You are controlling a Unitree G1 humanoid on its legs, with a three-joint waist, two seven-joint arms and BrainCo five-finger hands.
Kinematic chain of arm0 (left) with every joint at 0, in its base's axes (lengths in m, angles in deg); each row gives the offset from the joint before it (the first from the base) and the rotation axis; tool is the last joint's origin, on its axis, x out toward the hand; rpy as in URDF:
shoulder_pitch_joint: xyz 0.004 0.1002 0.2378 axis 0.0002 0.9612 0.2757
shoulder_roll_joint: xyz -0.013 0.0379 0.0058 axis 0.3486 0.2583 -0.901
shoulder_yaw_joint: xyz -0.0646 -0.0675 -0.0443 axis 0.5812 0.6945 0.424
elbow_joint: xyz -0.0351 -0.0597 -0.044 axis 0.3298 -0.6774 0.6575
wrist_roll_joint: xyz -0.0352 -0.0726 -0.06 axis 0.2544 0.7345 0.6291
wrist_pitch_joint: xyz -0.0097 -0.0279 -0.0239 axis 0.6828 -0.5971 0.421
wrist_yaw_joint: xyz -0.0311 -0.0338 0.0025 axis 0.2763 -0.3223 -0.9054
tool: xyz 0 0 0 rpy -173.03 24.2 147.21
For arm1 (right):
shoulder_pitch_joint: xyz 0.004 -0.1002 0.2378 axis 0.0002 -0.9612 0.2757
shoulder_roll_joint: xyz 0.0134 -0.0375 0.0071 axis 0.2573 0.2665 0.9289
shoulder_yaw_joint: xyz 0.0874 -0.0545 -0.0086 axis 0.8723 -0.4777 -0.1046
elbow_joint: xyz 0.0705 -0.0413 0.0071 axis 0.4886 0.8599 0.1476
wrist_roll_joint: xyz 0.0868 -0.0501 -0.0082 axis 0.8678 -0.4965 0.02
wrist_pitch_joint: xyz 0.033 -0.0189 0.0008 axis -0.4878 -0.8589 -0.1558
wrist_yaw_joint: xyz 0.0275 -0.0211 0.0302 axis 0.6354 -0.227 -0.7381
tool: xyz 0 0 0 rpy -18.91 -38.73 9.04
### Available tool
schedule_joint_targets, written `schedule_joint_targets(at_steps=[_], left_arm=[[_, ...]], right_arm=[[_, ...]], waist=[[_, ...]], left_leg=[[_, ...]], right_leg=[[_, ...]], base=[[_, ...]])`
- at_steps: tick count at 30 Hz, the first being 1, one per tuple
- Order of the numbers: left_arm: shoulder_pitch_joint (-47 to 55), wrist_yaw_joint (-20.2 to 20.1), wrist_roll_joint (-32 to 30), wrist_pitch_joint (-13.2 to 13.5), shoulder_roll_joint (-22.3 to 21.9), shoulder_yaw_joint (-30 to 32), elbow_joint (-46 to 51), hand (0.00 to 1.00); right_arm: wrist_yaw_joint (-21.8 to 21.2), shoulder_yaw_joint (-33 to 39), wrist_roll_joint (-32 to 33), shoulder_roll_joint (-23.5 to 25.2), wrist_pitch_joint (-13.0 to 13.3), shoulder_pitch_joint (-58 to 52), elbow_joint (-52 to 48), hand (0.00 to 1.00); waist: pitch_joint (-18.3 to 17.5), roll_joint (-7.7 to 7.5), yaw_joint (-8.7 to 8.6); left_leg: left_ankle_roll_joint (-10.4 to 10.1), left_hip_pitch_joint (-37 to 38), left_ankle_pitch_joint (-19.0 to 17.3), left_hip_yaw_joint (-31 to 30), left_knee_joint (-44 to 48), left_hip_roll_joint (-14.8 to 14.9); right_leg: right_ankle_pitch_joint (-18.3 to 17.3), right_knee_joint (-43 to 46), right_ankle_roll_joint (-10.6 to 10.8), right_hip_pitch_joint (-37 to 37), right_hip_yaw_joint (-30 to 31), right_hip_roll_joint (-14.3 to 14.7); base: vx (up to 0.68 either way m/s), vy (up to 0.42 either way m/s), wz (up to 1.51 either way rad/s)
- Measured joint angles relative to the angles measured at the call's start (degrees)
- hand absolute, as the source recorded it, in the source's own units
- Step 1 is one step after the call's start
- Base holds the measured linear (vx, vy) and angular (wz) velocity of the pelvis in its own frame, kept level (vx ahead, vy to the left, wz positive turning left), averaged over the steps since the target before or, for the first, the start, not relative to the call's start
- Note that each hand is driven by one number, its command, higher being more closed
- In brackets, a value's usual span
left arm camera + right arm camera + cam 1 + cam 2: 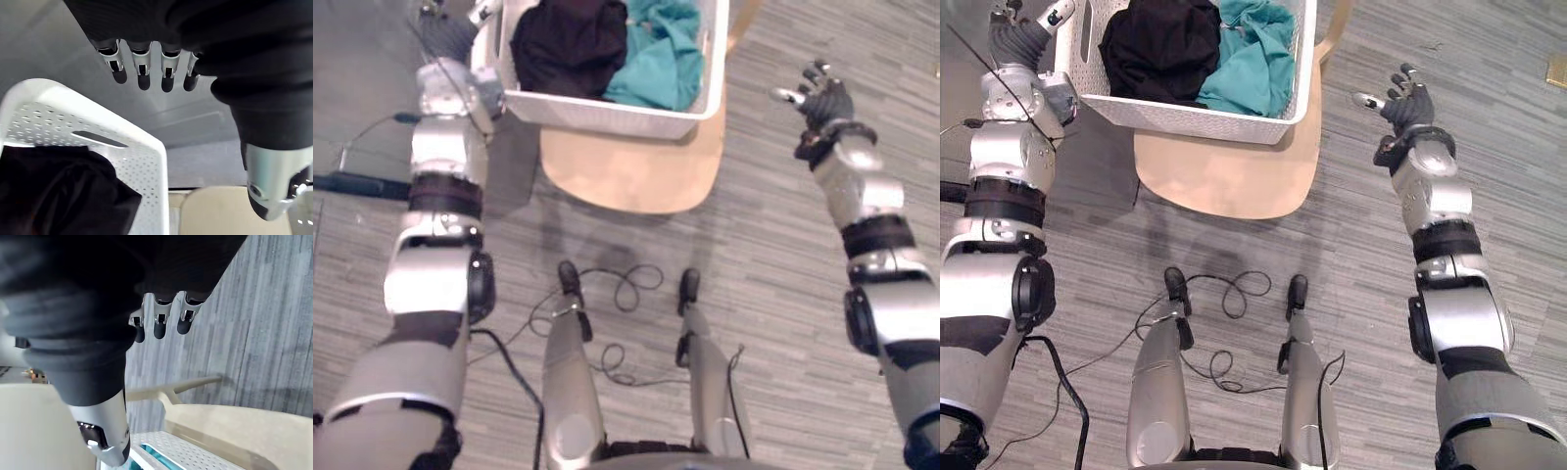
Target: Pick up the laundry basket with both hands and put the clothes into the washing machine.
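The basket (607,113) on the chair (626,171) lies between both slack-fingered, empty hands: left hand (1023,34) beside its end, right hand (822,98) well apart.

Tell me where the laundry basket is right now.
In the left eye view the laundry basket sits at top centre on a wooden chair, the left hand beside its left end, the right hand apart on its right.

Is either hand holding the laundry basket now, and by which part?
Nothing is held. The left hand is open beside the left rim of the laundry basket, not gripping it; the right hand is open, well apart from it.
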Motion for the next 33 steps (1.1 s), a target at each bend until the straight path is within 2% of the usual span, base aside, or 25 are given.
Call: schedule_joint_targets(at_steps=[2,5,7,8,9,11,15,17,20,24,25,27,30,33], left_arm=[[6.3,0.9,0.0,0.7,0.0,0.1,7.5,0.00],[18.6,1.9,0.0,2.7,-0.2,0.6,18.4,0.00],[26.7,1.8,0.0,4.1,-1.7,1.8,23.5,0.00],[32.5,1.7,0.0,4.5,-4.2,2.7,25.7,0.00],[39.3,1.6,0.0,4.7,-7.3,3.5,28.2,0.00],[48.7,0.4,0.0,5.0,-11.5,3.8,29.6,0.00],[61.5,-2.5,0.0,5.0,-18.5,6.2,28.6,0.00],[67.4,-4.4,0.0,4.9,-22.5,7.9,24.3,0.00],[71.9,-4.9,-0.2,4.2,-27.1,9.9,14.7,0.00],[74.4,-5.7,-0.8,3.4,-31.5,13.3,-0.4,0.00],[74.6,-5.7,-0.8,3.4,-31.9,13.9,-3.1,0.00],[74.4,-5.7,-0.5,2.6,-31.8,14.9,-11.4,0.00],[74.0,-5.8,-0.4,2.3,-31.0,15.9,-16.9,0.00],[73.6,-6.3,-2.2,1.7,-30.3,16.3,-19.2,0.00]], right_arm=[[0.1,3.5,0.0,-0.2,0.5,-7.8,-6.8,0.00],[0.9,9.8,-0.1,-0.1,1.5,-21.5,-16.1,0.00],[0.9,14.1,-1.2,0.8,2.2,-28.9,-20.0,0.00],[0.9,16.9,-1.9,3.2,2.9,-33.7,-21.3,0.00],[0.8,19.1,-2.5,6.3,3.5,-38.4,-22.0,0.00],[0.5,20.4,-4.4,10.2,3.6,-44.8,-21.2,0.00],[-1.9,22.2,-9.7,17.3,2.4,-54.0,-18.2,0.00],[-3.2,23.0,-12.7,22.2,1.3,-58.9,-16.1,0.00],[-4.0,23.0,-13.8,27.9,1.0,-64.0,-14.5,0.00],[-3.5,23.0,-15.1,31.4,1.2,-66.7,-8.6,0.00],[-3.2,23.1,-15.0,31.7,1.5,-66.6,-6.5,0.00],[-2.5,26.4,-13.6,33.1,1.8,-65.3,4.8,0.00],[-1.3,30.1,-13.0,33.2,1.6,-63.2,17.0,0.00],[-1.3,32.3,-13.9,32.7,0.7,-63.6,21.6,0.00]], waist=[[0.0,0.01,0.01],[-0.1,0.11,-0.02],[-1.7,0.93,-0.02],[-4.7,1.37,-0.15],[-7.2,1.60,-0.18],[-10.2,2.09,-0.19],[-14.4,2.85,-0.57],[-16.6,3.02,-1.21],[-18.9,3.00,-1.58],[-22.0,3.19,-1.75],[-22.9,3.24,-1.84],[-24.6,3.21,-2.47],[-25.0,3.46,-2.92],[-25.4,3.71,-3.25]], left_leg=[[0.2,1.8,-0.2,0.0,0.0,-0.1],[0.8,6.3,-0.7,0.1,-0.1,-1.1],[0.1,8.1,-2.2,0.2,-0.9,-1.5],[0.2,8.5,-2.8,0.1,-2.1,-2.3],[1.4,10.4,-4.3,0.2,-4.2,-3.3],[2.1,13.4,-4.8,-0.1,-7.3,-5.0],[2.2,18.1,-4.8,-0.4,-11.2,-6.9],[2.2,21.1,-4.8,-0.4,-11.6,-7.3],[2.0,24.8,-5.0,0.0,-12.4,-7.4],[1.9,29.3,-6.5,1.5,-13.8,-7.3],[2.1,29.9,-6.7,1.6,-14.3,-7.4],[1.9,31.5,-6.8,1.4,-16.2,-7.7],[1.9,33.4,-6.8,1.3,-18.5,-8.5],[1.9,35.0,-6.8,1.5,-19.1,-9.0]], right_leg=[[-0.9,1.0,0.3,1.5,0.0,-0.2],[-5.0,5.8,0.3,3.9,-0.1,-1.1],[-6.7,7.8,0.5,4.6,-0.4,-1.4],[-7.3,8.0,0.6,4.5,-0.7,-2.0],[-7.7,8.0,0.8,5.1,-0.6,-2.6],[-7.9,7.1,1.1,7.1,-0.6,-3.5],[-7.9,4.9,1.1,10.9,-0.6,-4.7],[-7.9,3.9,1.3,13.9,-0.4,-5.0],[-8.3,3.4,1.5,17.2,-0.2,-5.0],[-9.2,2.5,1.8,20.2,1.0,-4.8],[-9.2,2.2,1.8,20.4,1.1,-4.8],[-9.3,1.1,1.8,21.8,0.9,-4.8],[-9.3,-0.5,1.8,22.9,2.1,-4.9],[-9.3,-0.8,1.8,23.5,3.3,-5.0]], base=[[0.02,-0.008,0.05],[0.03,-0.012,0.16],[0.01,-0.007,0.19],[0.05,0.036,0.15],[0.07,0.047,0.14],[0.08,0.049,0.10],[0.08,0.044,0.05],[0.09,0.039,-0.04],[0.05,0.015,-0.09],[0.00,0.015,-0.16],[-0.03,0.014,-0.14],[-0.01,0.006,0.03],[-0.01,0.017,-0.12],[0.02,0.026,-0.18]])
